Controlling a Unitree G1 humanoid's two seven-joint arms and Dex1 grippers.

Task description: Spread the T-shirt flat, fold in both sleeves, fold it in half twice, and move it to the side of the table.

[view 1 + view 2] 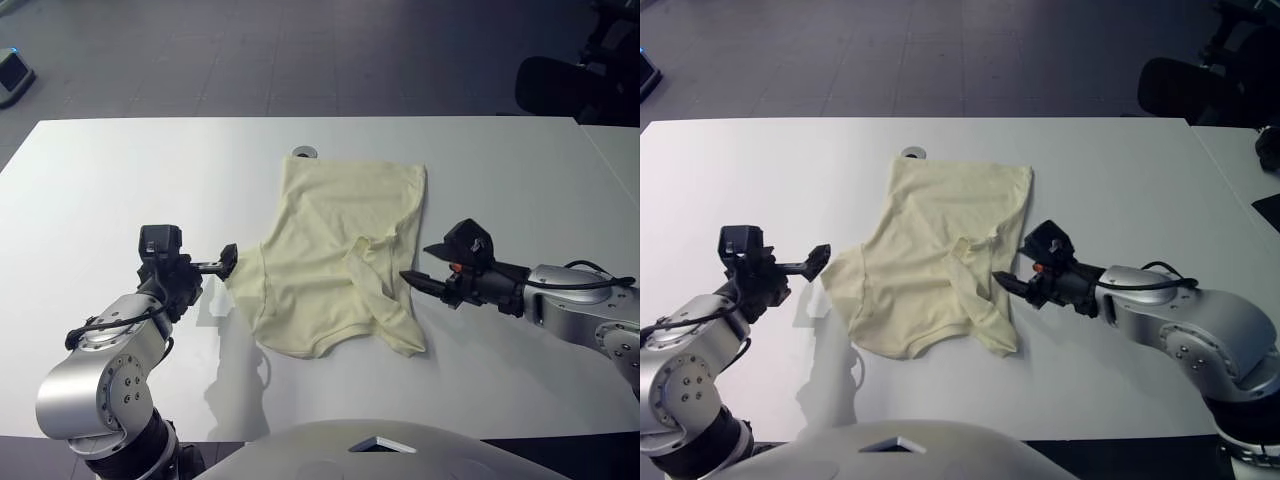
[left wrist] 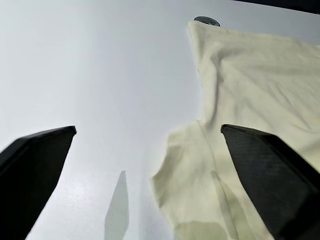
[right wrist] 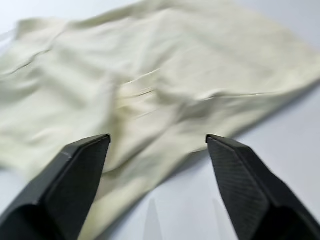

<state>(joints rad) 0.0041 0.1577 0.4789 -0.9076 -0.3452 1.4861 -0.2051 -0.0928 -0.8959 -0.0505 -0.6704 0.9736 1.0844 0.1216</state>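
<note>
pale yellow t-shirt [image 1: 335, 250] lies rumpled on the desk [image 1: 120, 180]. left jaws gape wide at its left sleeve, gripping nothing; right jaws stand wide open just beside its right edge, empty.

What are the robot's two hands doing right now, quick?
Left gripper: open, at the edge of the pale yellow cloth T-shirt.
Right gripper: open, holding nothing.

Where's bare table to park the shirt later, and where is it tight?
Bare: the wide stretch of table left of the T-shirt, and the strip on its right out to the table's edge. Crowded: beside the T-shirt's near half, where the left gripper and right gripper flank it, and by the round disc at its far corner.
</note>
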